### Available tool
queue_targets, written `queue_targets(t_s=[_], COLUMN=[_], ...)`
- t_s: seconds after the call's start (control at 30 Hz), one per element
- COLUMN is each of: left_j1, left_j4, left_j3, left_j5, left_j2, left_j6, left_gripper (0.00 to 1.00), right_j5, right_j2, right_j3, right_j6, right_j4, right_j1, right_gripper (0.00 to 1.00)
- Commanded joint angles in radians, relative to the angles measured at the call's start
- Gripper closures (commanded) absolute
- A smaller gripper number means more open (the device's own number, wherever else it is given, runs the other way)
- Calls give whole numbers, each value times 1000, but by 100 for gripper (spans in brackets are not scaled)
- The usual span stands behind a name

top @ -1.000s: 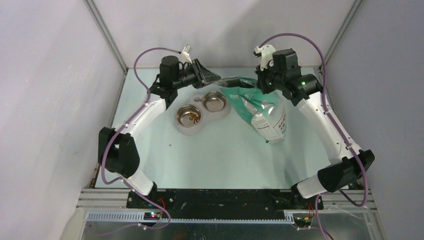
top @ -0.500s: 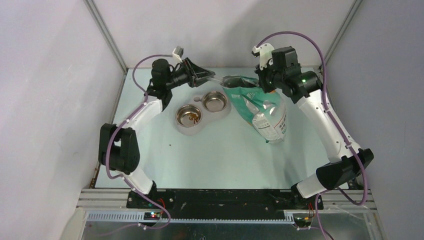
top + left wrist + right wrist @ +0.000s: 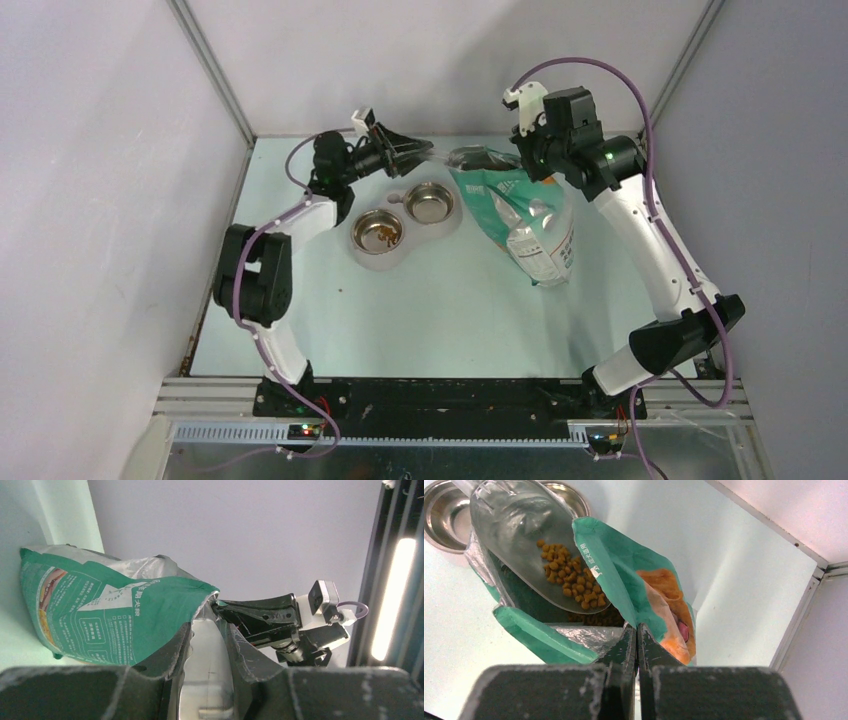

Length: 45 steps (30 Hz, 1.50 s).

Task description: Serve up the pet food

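Right pincer (image 3: 636, 630) is closed: both jaws are pressed together on the top edge of the teal-green and white printed foil bag (image 3: 616, 565), at the rim of its open mouth. Left pincer (image 3: 205, 632) is clamped on the handle of the clear plastic scoop (image 3: 524, 530), with its jaws held partly apart by the handle.

Positions below are read on the top view. The dial is centred on the pale green table (image 3: 420, 320), with 6 o'clock at the arm bases.

At 6 o'clock, both white arms are bolted to the black base rail (image 3: 450, 400). The left arm reaches toward 11 o'clock, the right arm toward 1 o'clock.

At 1 o'clock, the bag stands on the table, with its bottom end toward the centre and its mouth raised toward 12 o'clock.

At 11 o'clock, just beside the bag, stands the pale grey twin feeder (image 3: 372, 262) with two round bowls. The left steel bowl (image 3: 379, 231), nearer the bases, contains a few pellets. The right steel bowl (image 3: 430, 203) sits beyond it, toward 12 o'clock.

At 12 o'clock, the scoop reaches from the left pincer into the bag mouth, hollow side up. The pet food (image 3: 569, 577), small brown-orange dry kibble pellets, lies as a loose heap in the front half of the scoop. More pellets show in shadow inside the bag, under the scoop tip. The right pincer grips the mouth rim on the 1 o'clock side, apart from the scoop.
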Motion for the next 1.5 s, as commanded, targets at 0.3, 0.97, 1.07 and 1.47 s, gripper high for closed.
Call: queue_targets(t_s=[0.3,0.97,1.07,1.47], left_j1=[-47,-20,-15,40], left_j4=[16,14,7,-74], left_j3=[108,157,157,237], left_j5=[-45,-34,-33,-46], left_j2=[84,51,26,15], left_j6=[-113,-145,-146,-108], left_gripper=[100,100,100,100], right_j5=[100,120,123,125], right_j2=[2,-19,-20,-20], right_j3=[91,29,27,40], right_j6=[-68,-139,-159,-159], right_j4=[-31,-12,-13,-14], right_j1=[-39,-59,-57,-56], right_gripper=[100,100,100,100])
